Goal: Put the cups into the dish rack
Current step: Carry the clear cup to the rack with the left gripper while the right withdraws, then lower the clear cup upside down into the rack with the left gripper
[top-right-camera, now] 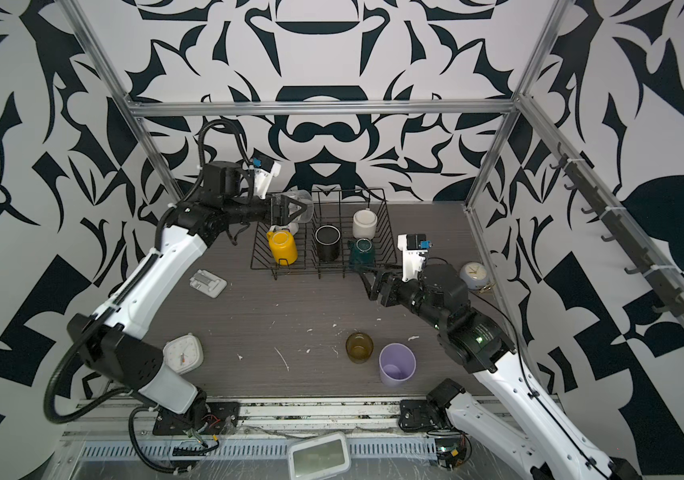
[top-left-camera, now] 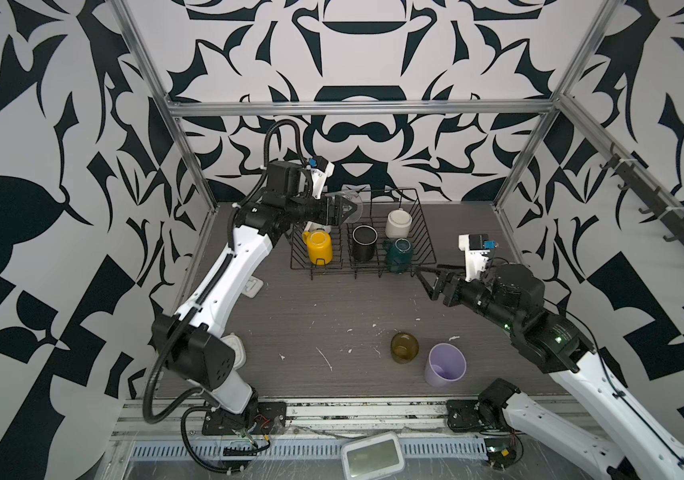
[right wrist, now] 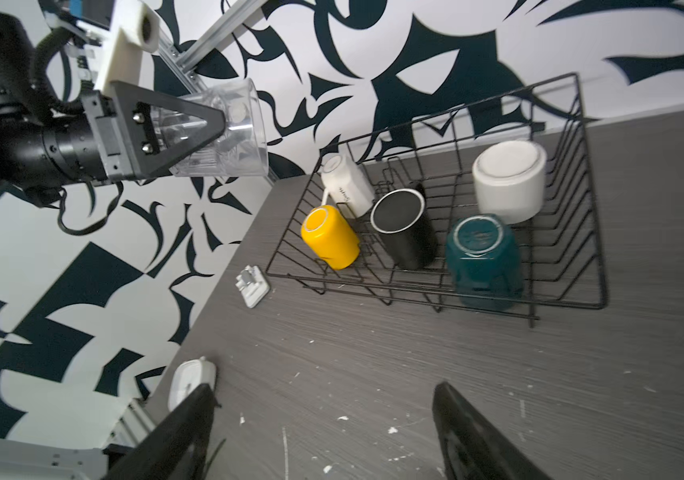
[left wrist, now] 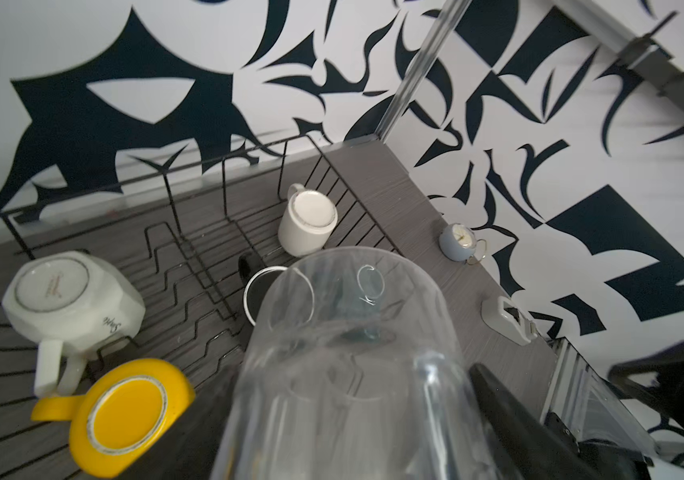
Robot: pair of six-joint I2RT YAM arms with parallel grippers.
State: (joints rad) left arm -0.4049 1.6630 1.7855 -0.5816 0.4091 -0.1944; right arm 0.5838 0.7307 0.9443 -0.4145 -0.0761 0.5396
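- Left gripper (top-left-camera: pixel 353 208) — jaws clamped across the wall of the clear glass (right wrist: pixel 244 133), held in the air above the far left corner of the dish rack (top-left-camera: pixel 340 266), clear of its wires.
- Long axis of the clear glass: near level, running on from the gripper toward the middle of the rack. Which end is the mouth cannot be told.
- Rack contents, all bottom-up: yellow mug (top-left-camera: pixel 319 247) at the near left with the faceted white mug (left wrist: pixel 70 299) behind it, black mug (top-left-camera: pixel 364 243) in the middle, teal mug (top-left-camera: pixel 399 251) at the near right, plain white mug (top-left-camera: pixel 398 223) behind that at the far right.
- Governing relation: bare wire shows along the far side, between the faceted white mug and the plain white mug, and it lies just ahead of and below the held glass. By judgement, the coming move is a short advance with a wrist turn from level to upright, then a descent that stays off the black mug.
- Right gripper (right wrist: pixel 323 388) — jaws wide apart with nothing between them, high over the table just outside the rack's near right corner.
- Amber glass (top-left-camera: pixel 404 347) and lilac tumbler (top-left-camera: pixel 445 364): upright, mouths up, side by side on the table well short of the rack. The right arm is the nearer to both, while the left gripper is well apart from them.
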